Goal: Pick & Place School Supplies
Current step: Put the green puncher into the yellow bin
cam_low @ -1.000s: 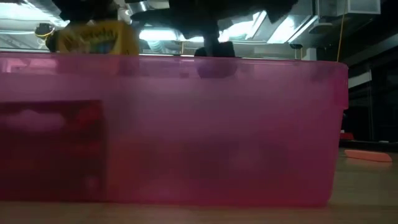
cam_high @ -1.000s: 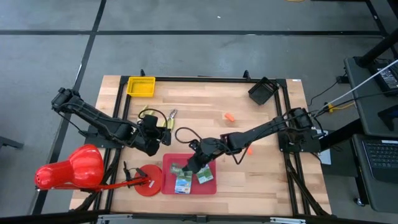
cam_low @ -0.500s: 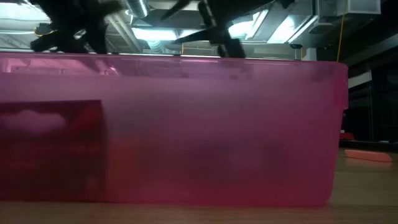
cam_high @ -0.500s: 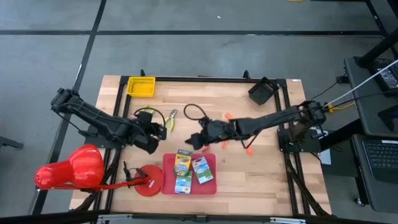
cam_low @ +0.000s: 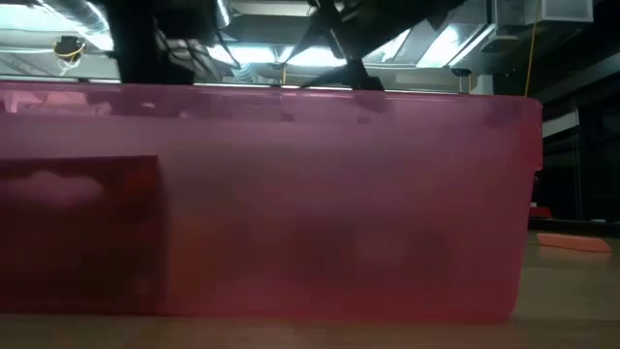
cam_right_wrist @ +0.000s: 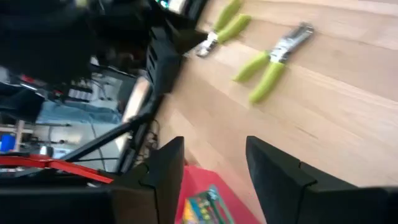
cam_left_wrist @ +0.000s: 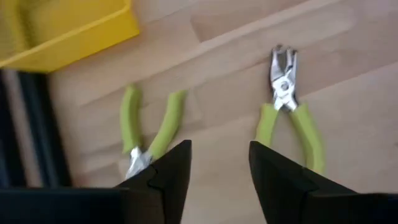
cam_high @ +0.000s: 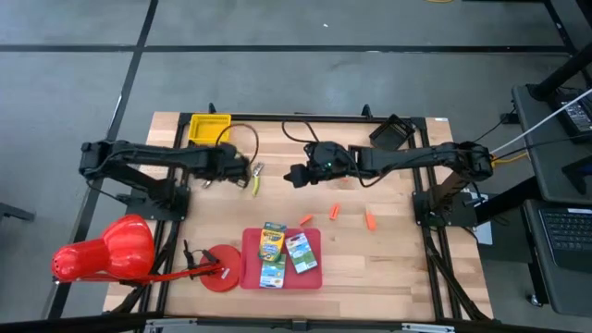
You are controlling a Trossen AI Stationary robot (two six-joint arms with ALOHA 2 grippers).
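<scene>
1. Far left, the big red cone thing (cam_high: 104, 251) sits off the corner of the surface (cam_high: 388, 240), with the yellow bin (cam_high: 210, 129) up at the back edge.
2. Left gripper (cam_high: 242, 168) is stretched out near the back, just right of that bin. From its wrist view the gripper (cam_left_wrist: 217, 165) is parted a bit with nothing in it, hanging over two green-handled pliers: one (cam_left_wrist: 149, 127) right by its tip and the other (cam_left_wrist: 288, 115) beside it.
3. Front middle, the red tray (cam_high: 305, 277) holds a crayon box (cam_high: 271, 242), another pack below it (cam_high: 271, 273), and a green-white pack (cam_high: 302, 252).
4. Three orange sticks (cam_high: 334, 212) lie loose on the wood just past the tray.
5. Right gripper (cam_high: 294, 176) is near mid-back, pointing toward the left one. It's (cam_right_wrist: 211, 165) spread open and empty, touching nothing.
</scene>
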